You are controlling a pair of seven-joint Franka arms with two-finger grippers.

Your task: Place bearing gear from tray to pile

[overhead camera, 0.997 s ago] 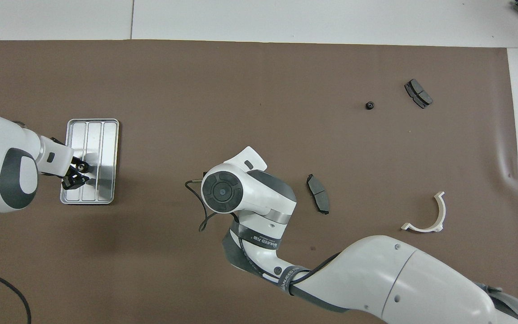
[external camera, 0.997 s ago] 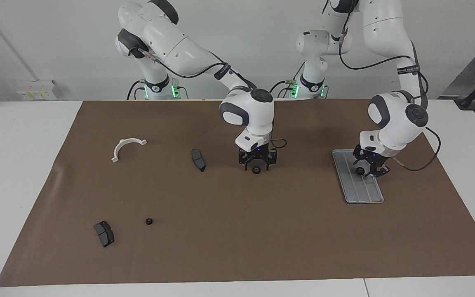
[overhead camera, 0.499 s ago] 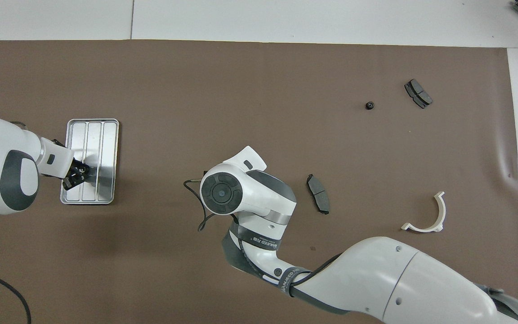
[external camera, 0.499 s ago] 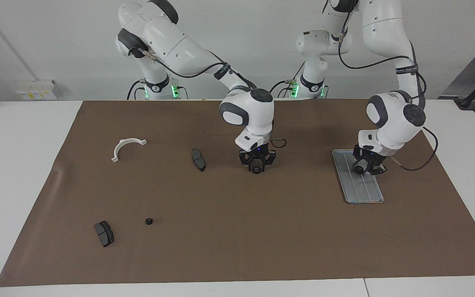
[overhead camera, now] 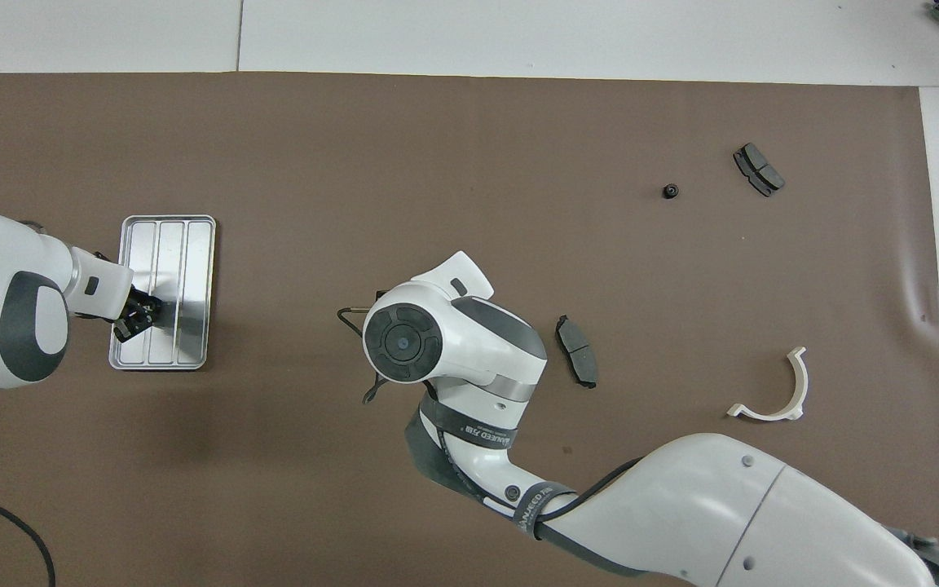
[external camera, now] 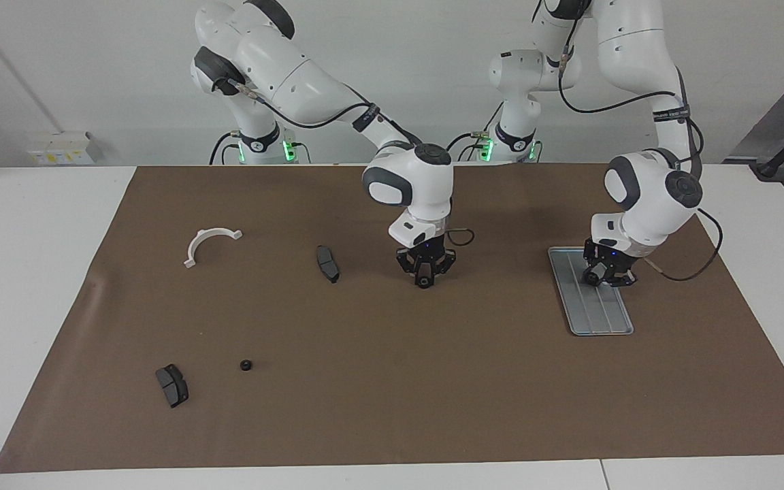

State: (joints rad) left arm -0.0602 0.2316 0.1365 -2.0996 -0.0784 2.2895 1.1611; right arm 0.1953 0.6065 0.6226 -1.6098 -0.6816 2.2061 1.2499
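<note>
The silver tray [external camera: 596, 312] lies toward the left arm's end of the table and also shows in the overhead view [overhead camera: 168, 244]. My left gripper [external camera: 605, 278] is low over the tray's end nearer the robots [overhead camera: 137, 315], shut on a small black bearing gear [external camera: 593, 278]. My right gripper [external camera: 425, 278] is low at mid-table, shut on another black bearing gear [external camera: 425, 280]. In the overhead view its own wrist hides it. The pile is two dark brake pads [external camera: 327, 263] [external camera: 172, 385] and a white bracket [external camera: 209, 241].
A third small black gear [external camera: 246, 365] lies on the brown mat beside the brake pad farther from the robots; it also shows in the overhead view [overhead camera: 669, 191]. A thin black cable loop [external camera: 461, 237] lies by the right wrist.
Both grippers stood open around their gears a second ago and have closed on them. The left wrist has stayed in about the same place.
</note>
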